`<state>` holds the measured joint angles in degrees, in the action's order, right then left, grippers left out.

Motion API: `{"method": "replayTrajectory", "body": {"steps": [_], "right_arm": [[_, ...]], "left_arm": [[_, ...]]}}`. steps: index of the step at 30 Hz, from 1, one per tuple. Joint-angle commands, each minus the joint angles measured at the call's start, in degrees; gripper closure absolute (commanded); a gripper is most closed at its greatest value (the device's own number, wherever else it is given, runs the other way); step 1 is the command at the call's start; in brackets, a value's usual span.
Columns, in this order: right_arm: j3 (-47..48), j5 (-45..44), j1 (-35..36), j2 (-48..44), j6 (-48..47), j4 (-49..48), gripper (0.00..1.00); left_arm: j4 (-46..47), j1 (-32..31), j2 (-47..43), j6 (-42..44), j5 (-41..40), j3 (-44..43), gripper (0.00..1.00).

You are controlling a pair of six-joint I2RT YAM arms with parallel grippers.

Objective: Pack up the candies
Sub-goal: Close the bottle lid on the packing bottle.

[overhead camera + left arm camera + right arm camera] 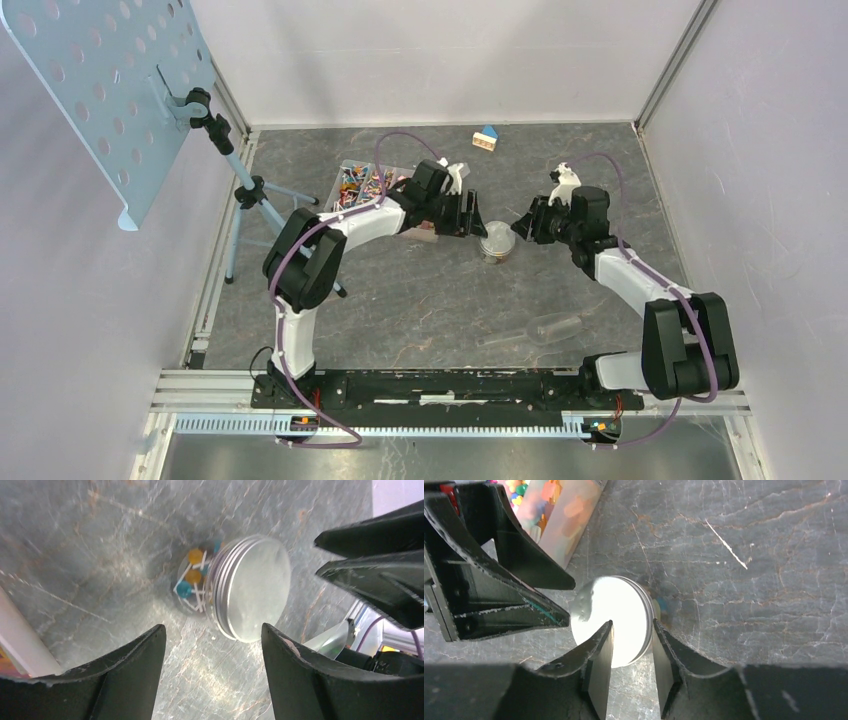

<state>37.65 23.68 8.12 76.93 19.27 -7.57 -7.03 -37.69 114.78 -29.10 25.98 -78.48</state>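
Note:
A small clear jar [497, 241] with a silver screw lid [257, 587] stands on the table between my two grippers. Inside it are a few candies [194, 572], orange and blue ones on white sticks. Many more mixed-colour candies [362, 182] fill a clear box behind my left arm. My left gripper [212, 627] is open just left of the jar, with only bare table between its fingers. My right gripper [632, 622] hovers just right of the lid [616, 612] with a narrow gap; in its wrist view one finger crosses the lid's face, the other sits at its rim, gripping nothing.
A blue-roofed toy house [486, 138] lies at the back. A clear empty bottle [545, 327] lies near the right arm's base. A tripod [245, 200] with a perforated plate [110, 90] stands at the left. The candy box's wall [566, 517] is close to the jar.

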Motion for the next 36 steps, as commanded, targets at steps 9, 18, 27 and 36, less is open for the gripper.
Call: {"method": "replayTrajectory", "body": {"steps": [9,18,27,36], "right_arm": [[-0.6,0.2,-0.2,11.2,-0.5,-4.6,0.73],[-4.0,-1.0,-0.2,9.9,0.2,-7.3,0.73],[0.4,0.3,-0.2,5.8,0.2,-3.5,0.6],[6.6,1.4,-0.2,-2.3,-0.2,4.6,0.34]], "left_arm": [[-4.5,-1.5,8.0,4.9,-4.4,-5.7,0.43],[-0.9,-2.0,7.7,4.6,-5.3,1.8,0.62],[2.3,-1.8,2.9,1.9,-0.4,1.8,0.38],[-10.6,-1.8,-1.5,6.0,-3.7,-11.4,0.25]]}}
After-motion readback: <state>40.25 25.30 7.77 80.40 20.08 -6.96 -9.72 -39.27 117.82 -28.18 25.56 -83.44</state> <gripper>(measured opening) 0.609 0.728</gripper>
